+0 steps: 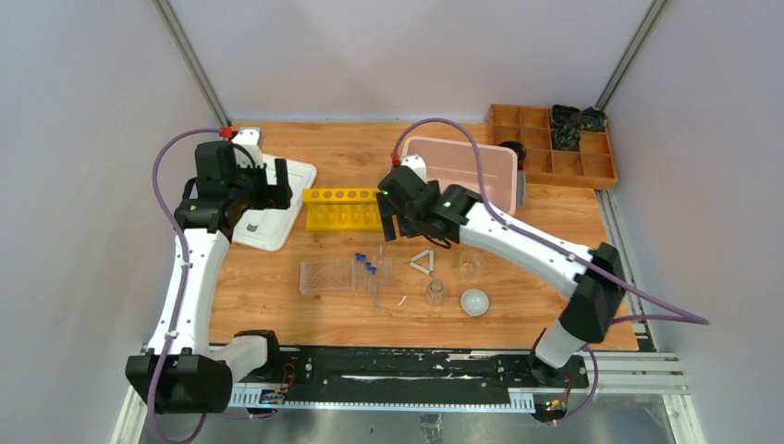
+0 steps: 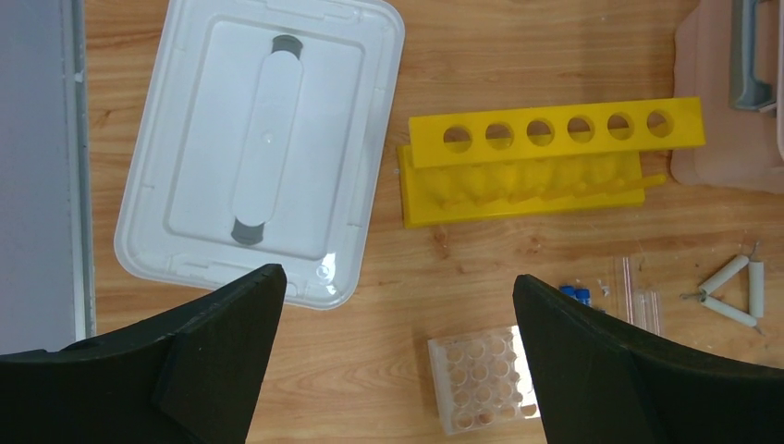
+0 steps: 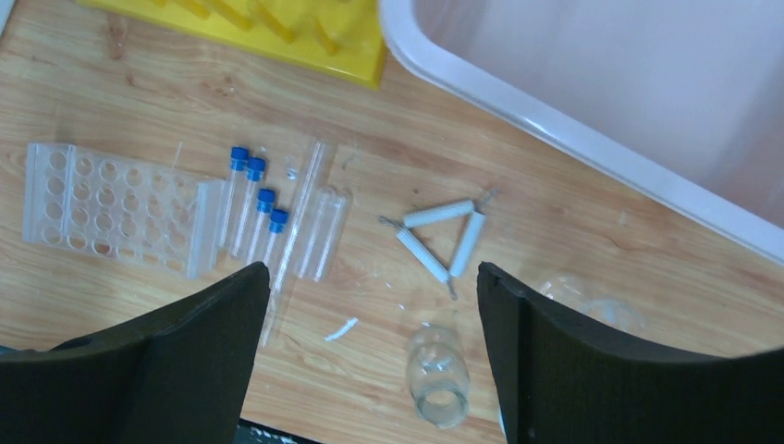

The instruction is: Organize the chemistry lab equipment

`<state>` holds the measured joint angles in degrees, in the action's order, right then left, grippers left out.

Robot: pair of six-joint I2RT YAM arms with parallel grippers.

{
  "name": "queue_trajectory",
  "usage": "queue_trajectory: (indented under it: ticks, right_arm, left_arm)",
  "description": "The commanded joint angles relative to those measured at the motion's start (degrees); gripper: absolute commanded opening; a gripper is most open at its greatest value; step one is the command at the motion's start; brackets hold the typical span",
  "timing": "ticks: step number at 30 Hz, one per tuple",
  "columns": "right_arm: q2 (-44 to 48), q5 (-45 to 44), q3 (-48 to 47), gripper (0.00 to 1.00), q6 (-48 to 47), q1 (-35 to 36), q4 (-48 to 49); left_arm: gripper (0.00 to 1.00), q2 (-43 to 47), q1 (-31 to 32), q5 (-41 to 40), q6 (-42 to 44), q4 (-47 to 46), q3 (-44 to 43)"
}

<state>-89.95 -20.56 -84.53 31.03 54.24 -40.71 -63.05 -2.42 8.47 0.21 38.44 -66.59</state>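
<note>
The clear plastic tube rack (image 1: 328,276) lies on the wooden table, with several blue-capped tubes (image 1: 367,268) lying beside its right end. The white triangle (image 1: 422,262), two small glass cups (image 1: 434,292) (image 1: 471,264) and the small white dish (image 1: 474,302) sit to their right. My left gripper (image 1: 268,194) is open and empty, high over the table; its wrist view shows the rack (image 2: 481,379) below it (image 2: 398,276). My right gripper (image 1: 398,227) is open and empty above the tubes (image 3: 254,199), triangle (image 3: 444,236) and one cup (image 3: 436,375).
A yellow test-tube rack (image 1: 344,207) stands behind the tubes. A white grey-handled lid (image 1: 273,203) lies at the left, the pink tub (image 1: 467,171) behind the right arm, and a brown wooden compartment tray (image 1: 553,143) at the back right.
</note>
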Motion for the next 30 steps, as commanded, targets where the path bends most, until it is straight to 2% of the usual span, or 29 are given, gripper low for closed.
queue_trajectory:
  ticks: [1,6,14,22,30]
  right_arm:
    - [-9.8,0.4,-7.5,0.81,2.1,3.0,-4.3]
    - [-17.6,3.2,-10.9,0.74,4.2,4.5,-2.8]
    - [-24.3,3.6,-12.9,0.57,7.0,4.4,0.9]
    - [-29.5,0.9,-13.7,0.5,9.9,3.5,2.0]
    - [-31.5,0.5,-12.8,0.48,10.2,1.9,4.2]
  left_arm:
    - [1.0,1.1,-0.4,1.7,-1.5,1.1,-1.7]
    - [1.0,1.2,-0.4,2.1,-1.5,1.5,-1.5]
    - [1.0,1.6,-0.4,2.3,-1.2,2.1,-1.3]
    - [1.0,2.2,-0.4,2.4,-0.6,3.2,-1.3]
    - [1.0,3.0,-0.4,3.3,-0.6,3.1,-0.8]
